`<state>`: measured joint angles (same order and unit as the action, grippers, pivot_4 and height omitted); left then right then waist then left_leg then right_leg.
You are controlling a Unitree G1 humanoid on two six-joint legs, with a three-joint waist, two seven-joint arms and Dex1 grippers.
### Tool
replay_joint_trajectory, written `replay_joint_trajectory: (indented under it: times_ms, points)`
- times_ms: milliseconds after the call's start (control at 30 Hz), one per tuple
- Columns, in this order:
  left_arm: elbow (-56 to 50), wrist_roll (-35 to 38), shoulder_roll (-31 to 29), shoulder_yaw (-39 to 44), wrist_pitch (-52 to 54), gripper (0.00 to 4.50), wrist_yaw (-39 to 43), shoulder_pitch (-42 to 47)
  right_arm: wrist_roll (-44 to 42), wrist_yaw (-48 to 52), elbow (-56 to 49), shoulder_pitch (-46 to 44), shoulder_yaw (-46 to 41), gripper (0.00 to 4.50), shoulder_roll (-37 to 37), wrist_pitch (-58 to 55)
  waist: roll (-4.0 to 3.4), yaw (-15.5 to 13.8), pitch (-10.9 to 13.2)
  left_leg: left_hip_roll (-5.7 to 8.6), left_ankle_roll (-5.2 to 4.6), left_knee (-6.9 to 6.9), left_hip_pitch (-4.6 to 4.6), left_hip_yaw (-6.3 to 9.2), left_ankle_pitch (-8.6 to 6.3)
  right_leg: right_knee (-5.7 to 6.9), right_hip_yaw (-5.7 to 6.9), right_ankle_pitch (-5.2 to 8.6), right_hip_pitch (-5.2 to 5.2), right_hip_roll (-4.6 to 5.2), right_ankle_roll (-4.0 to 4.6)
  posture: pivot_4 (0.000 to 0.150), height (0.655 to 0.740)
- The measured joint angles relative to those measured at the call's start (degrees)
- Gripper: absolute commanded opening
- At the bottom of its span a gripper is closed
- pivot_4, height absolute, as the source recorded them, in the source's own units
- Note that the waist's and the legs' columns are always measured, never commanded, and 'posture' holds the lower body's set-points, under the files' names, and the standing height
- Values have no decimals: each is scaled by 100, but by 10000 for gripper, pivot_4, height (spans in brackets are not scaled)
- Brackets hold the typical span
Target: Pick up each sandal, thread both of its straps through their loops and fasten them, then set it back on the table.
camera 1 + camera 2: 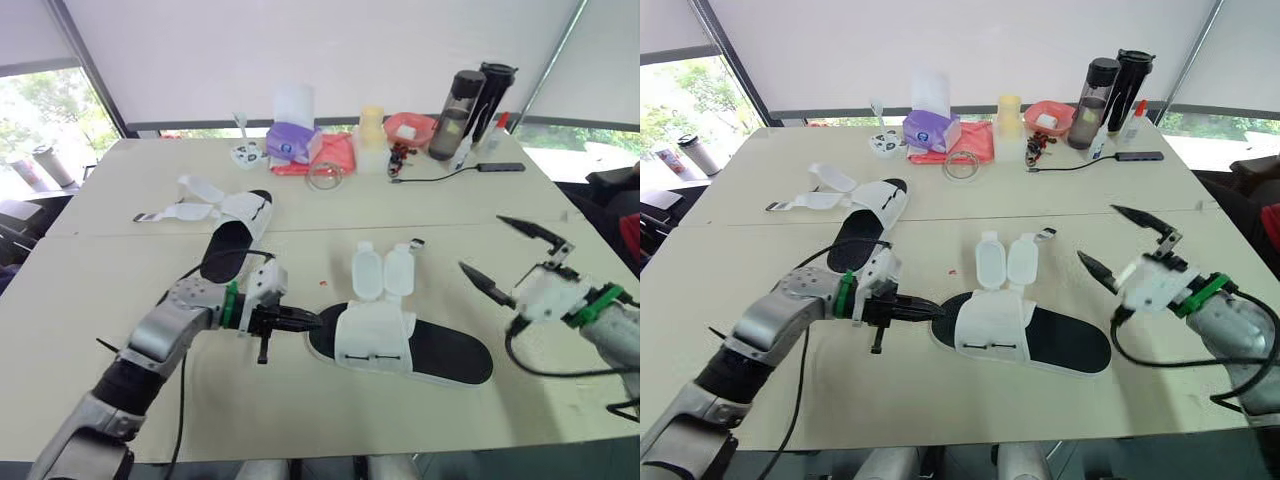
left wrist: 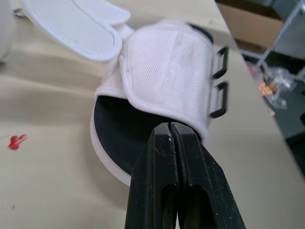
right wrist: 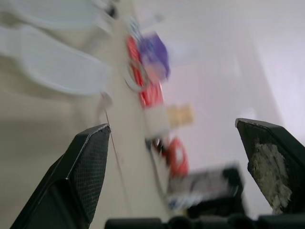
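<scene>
Lying at closed left jaws: sandal [image 1: 375, 340]

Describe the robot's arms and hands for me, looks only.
Both arms are silver-grey metal with black joints. Each wrist carries a green ring and a white housing, with a black cable looping alongside. The left hand and right hand each end in two slim, pointed black fingers.

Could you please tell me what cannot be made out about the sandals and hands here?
Near sandal: left wrist view, shut left hand hides whether it pinches the upper's edge.
Far sandal: eye views, loops too small to tell.
Right wrist view: past the open right hand, the table clutter is blurred.
</scene>
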<state>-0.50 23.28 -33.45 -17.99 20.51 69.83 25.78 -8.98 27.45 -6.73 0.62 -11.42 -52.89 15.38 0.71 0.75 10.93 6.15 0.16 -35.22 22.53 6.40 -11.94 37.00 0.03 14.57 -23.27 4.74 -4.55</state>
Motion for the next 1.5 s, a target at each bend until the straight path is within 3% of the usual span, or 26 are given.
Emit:
replay_joint_trajectory:
  times_ms: [100,200,333,433,667,800,933,1133,1500]
  points:
    - [301,-284,79,-186,-287,400,172,32,-2356,142,-480,-368,-107,45000,151,-2688,0,-1,0,-4,-5,7,9,2,-4,0,0,1,-15,-1,-1,1500,7400]
    - [443,-534,174,-323,-557,400,251,50,-4448,-248,-557,-987,-416,45000,324,-4644,-5,-18,-1,-5,-5,6,16,2,-4,-2,2,0,-18,2,-2,1500,7400]
    - [483,-896,263,-395,-741,400,180,62,-6317,-1036,-109,-1987,-654,45000,436,-6424,-9,-27,-4,-3,-5,3,25,2,-5,-21,5,-1,-16,6,-3,1500,7400]
    - [381,-936,375,-413,-663,400,59,24,-7202,-1503,318,-2472,-658,45000,520,-7381,-12,-69,-7,-4,-9,3,44,4,-6,-47,16,-8,-17,8,-13,1500,7400]
    - [30,-1104,485,-474,-570,400,-145,-76,-7506,-1792,1102,-2798,-208,45000,542,-8808,-22,-177,-12,11,-33,-8,93,-1,-19,-93,18,-45,-41,20,-61,1500,7400]
    - [-125,-1156,485,-478,-462,400,-219,-130,-7463,-1431,1165,-2829,-316,45000,56,-9201,-24,-163,-12,15,-41,-14,95,-6,-24,-99,19,-46,-39,25,-65,1500,7400]
    - [-194,-1217,551,-493,-453,400,-321,-153,-7032,-896,1002,-2793,-524,45000,-307,-9120,-25,-161,-13,11,-42,-16,91,-7,-24,-99,22,-42,-34,23,-60,1500,7400]
    - [-769,-897,675,-444,146,400,-500,-336,-6493,-41,328,-1881,-623,45000,-489,-8961,-26,-136,-11,11,-49,-21,100,-11,-29,-100,23,-49,-40,24,-81,1500,7400]
    - [-1469,-571,498,-585,816,400,-277,-437,-6159,-88,315,-1920,-826,45000,16,-8776,-29,-160,-11,10,-55,-43,102,-12,-33,-99,24,-43,-33,23,-65,1500,7400]
